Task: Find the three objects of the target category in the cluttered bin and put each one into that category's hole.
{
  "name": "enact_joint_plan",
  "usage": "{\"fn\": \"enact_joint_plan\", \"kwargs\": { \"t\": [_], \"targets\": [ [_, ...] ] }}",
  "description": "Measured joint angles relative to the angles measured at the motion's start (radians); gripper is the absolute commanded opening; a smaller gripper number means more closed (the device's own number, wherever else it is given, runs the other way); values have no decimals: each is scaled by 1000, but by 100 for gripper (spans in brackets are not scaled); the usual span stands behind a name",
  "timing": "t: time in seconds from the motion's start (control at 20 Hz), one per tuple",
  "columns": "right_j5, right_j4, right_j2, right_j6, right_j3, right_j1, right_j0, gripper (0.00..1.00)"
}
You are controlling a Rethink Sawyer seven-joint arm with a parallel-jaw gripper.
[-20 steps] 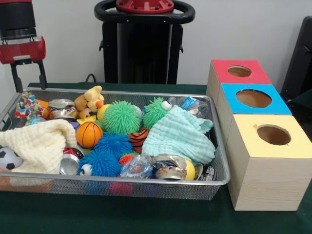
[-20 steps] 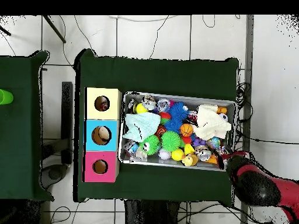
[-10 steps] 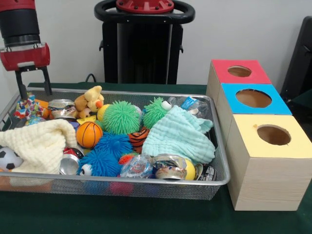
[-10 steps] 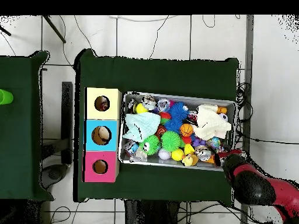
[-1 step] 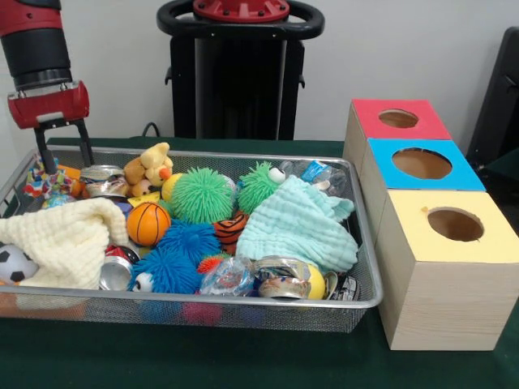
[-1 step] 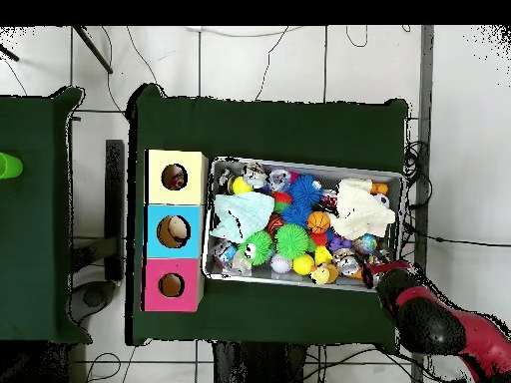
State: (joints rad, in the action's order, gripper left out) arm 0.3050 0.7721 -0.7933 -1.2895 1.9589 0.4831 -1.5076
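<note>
I've got the gripper (image 5: 62,152) hovering over the far corner of the wire bin (image 5: 243,305), fingers (image 5: 84,146) spread apart, nothing in them. Target category isn't given; the candidates all lie in the bin. Right under the fingers: a multicolour rope toy (image 5: 45,177) and a tin can (image 5: 99,173); the plush duck (image 5: 147,166) is just beside. Risks: fingers snag the bin rim, or pinch the cream cloth (image 5: 66,239) along with a toy. The three-hole box (image 5: 444,235) stands well apart, past the bin's opposite end, so a loose grip could drop a toy in transit.
</note>
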Motion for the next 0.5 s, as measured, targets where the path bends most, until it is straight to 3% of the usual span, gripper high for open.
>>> {"fn": "enact_joint_plan", "kwargs": {
  "t": [0.5],
  "targets": [
    [0,13,-19,0,0,-83,-73,100]
  ]
}}
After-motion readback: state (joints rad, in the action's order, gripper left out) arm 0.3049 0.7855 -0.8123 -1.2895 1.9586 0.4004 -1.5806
